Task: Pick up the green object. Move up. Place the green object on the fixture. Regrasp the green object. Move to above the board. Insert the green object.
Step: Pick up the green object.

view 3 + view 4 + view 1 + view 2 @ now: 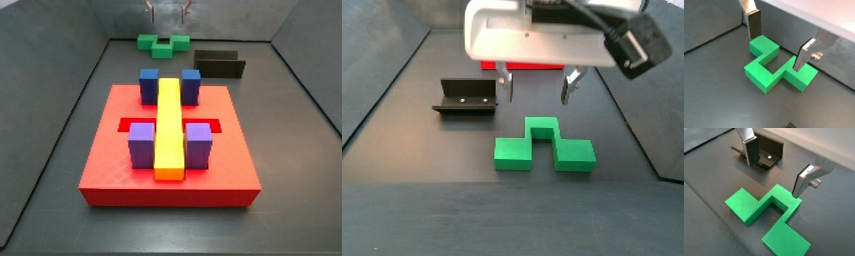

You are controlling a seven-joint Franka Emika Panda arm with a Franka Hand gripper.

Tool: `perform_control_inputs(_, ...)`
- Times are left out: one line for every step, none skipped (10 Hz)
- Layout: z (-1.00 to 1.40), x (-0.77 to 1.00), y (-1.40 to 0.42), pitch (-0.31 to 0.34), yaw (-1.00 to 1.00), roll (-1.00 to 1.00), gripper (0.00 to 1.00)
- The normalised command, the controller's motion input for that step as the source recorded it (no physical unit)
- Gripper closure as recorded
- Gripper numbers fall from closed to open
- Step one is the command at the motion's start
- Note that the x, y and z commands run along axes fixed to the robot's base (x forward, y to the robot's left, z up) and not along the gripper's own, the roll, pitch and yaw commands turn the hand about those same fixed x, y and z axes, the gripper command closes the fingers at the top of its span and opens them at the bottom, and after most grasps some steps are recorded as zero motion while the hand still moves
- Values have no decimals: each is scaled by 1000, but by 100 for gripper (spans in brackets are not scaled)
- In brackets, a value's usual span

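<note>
The green object point(774, 70) is a bright green blocky piece lying flat on the dark floor, also visible in the other wrist view point(757, 210) and in both side views point(163, 43) point(543, 148). My gripper point(777, 50) point(537, 98) is open and hangs just over its far part, with nothing between the fingers. One silver finger point(753, 25) sits near one arm of the piece, and the other finger point(804, 55) near the opposite side. The dark L-shaped fixture point(767, 155) point(465, 97) stands close beside the piece. The red board point(114, 160) lies farther off.
On the board, a long yellow bar point(168, 125) runs down the middle, flanked by blue cubes point(150, 84) and purple cubes point(142, 143). Grey walls point(80, 90) enclose the floor. A white camera mount point(529, 35) sits above the gripper.
</note>
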Motion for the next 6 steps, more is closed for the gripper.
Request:
perform_control_inputs(-217, 0, 0, -341, 54, -124, 0)
perform_control_inputs(-206, 0, 0, -380, 83, -144, 0)
perform_control_inputs(-163, 0, 0, -411, 129, -191, 0)
perform_control_inputs(-77, 0, 0, -440, 71, -244, 0)
perform_control_inputs(-3, 0, 54, -443, 0, -274, 0)
perform_control_inputs(0, 0, 83, -439, 0, -297, 0)
